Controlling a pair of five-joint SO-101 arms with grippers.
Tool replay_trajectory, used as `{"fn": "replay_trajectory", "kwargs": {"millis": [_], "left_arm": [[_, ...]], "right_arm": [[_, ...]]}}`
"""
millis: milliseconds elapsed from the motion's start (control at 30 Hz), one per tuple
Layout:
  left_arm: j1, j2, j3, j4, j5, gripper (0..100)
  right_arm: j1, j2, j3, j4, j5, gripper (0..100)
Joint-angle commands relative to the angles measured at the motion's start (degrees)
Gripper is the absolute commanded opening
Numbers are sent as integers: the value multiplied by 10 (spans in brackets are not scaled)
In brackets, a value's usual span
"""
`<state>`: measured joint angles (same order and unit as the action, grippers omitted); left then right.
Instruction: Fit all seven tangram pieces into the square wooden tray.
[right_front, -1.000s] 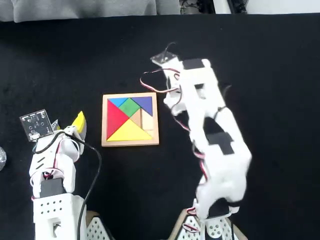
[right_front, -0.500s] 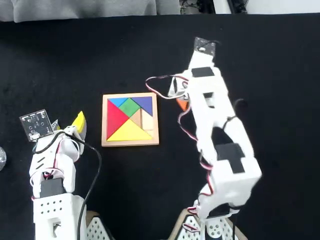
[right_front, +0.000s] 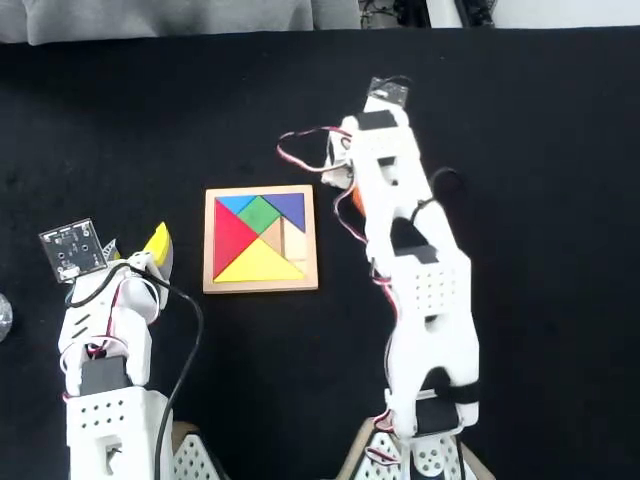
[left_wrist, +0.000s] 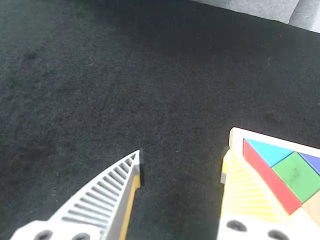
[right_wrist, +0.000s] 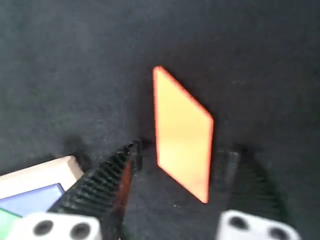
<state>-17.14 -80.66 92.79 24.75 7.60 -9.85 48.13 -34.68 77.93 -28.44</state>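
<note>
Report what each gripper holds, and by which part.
Nothing is held. The left gripper is open over the table; the right gripper is open astride the orange parallelogram, which lies flat, apparently untouched.

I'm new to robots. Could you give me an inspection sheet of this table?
Surface: black cloth.
Job's things: wooden tray holds six pieces, gap at its right side; orange piece lies on the cloth outside.
Clutter: small shiny object at the edge, unclear what.
Grippers: left gripper open, empty; right gripper open, straddling the orange piece.
Cables: red and white wires loop off the right arm; black cable on the left.
Surroundings: grey fabric behind the table.
</note>
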Motion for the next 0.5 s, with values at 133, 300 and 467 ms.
{"fn": "replay_trajectory", "kwargs": {"millis": [133,300,467], "left_arm": [[6,-7,-3,-11,-4,263],[6,-7,-3,-11,-4,263],[6,-7,-3,-11,-4,263]], "right_arm": [[10,68,-168,76,-6,32],[25,102,-237,125,18,25],[18,87,-360,235,76,11]]}}
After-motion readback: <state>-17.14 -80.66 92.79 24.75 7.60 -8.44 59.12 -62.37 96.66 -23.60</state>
